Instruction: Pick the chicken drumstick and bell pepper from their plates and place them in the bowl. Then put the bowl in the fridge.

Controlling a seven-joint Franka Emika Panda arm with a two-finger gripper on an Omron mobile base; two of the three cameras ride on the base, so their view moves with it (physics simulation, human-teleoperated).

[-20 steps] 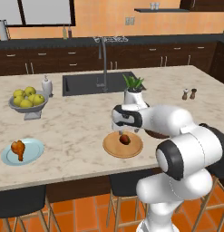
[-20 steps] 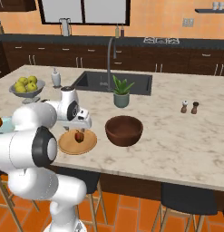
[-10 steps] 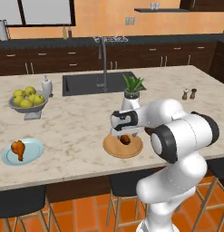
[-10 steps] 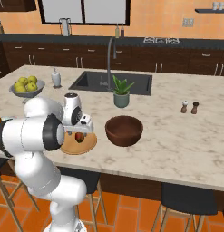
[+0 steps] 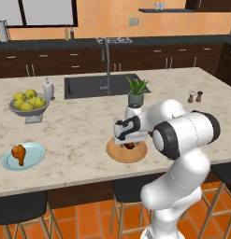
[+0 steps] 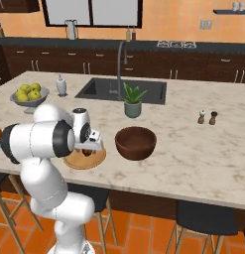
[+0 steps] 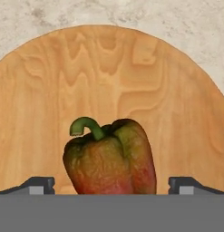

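Pepper (image 7: pixel 111 158) sits on the wooden plate (image 7: pixel 109 81), right between the wide-open gripper (image 7: pixel 111 185) tips, seemingly lined up for a squeeze. Drumstick (image 5: pixel 18 153) waits on the blue plate (image 5: pixel 35 156); the brown bowl (image 6: pixel 136 143) stands to the right of the wooden plate, ready to receive both.

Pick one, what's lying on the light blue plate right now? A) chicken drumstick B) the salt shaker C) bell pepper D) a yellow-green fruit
A: the chicken drumstick lies on the light blue plate at the counter's near left, while the bell pepper sits on the wooden plate between the open pincer tips.
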